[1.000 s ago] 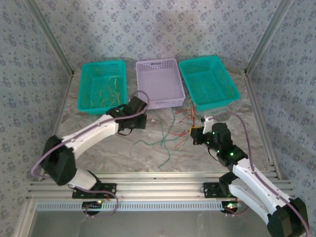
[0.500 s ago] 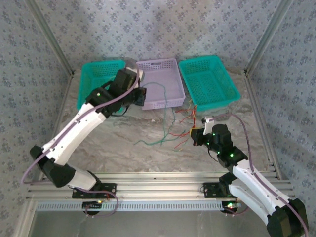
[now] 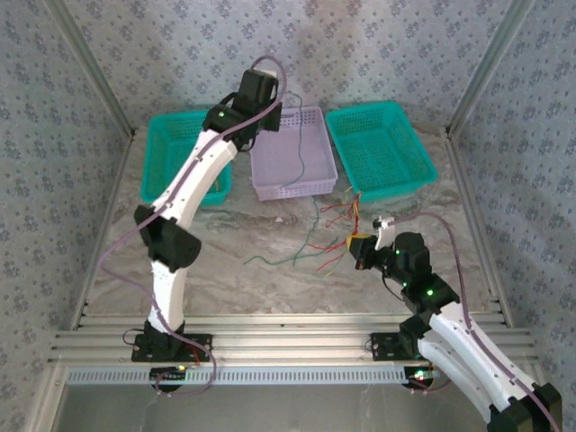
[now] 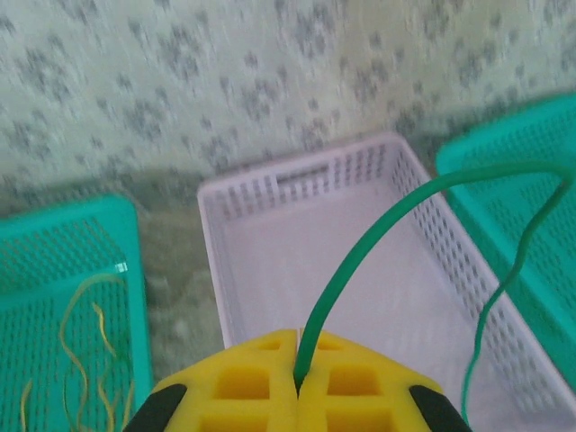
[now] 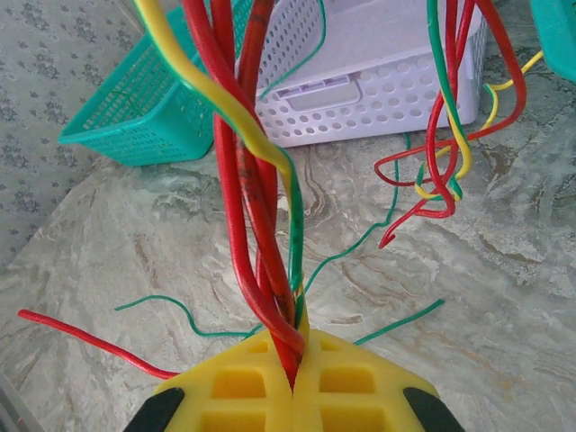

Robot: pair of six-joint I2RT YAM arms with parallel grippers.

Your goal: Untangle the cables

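Sorting step, by my read: top view has left gripper [image 3: 277, 115] high at upper centre w/ green cable [image 3: 300, 153] dangling over lilac basket [image 3: 319, 185], other cables [image 3: 328, 220] tangled mid-frame by right gripper [image 3: 358, 245]. Left wrist: jaws pressed together on green cable, basket beneath, so next prob open & drop it in. Right wrist: jaws pinch red/yellow/green cables at lower centre.

The left arm [image 3: 193, 175] is raised and stretched far forward, the left gripper [image 4: 297, 382] closed on a green cable [image 4: 360, 261]. The right arm [image 3: 454, 331] is bent low, the right gripper [image 5: 292, 378] closed on several cables [image 5: 252, 225].
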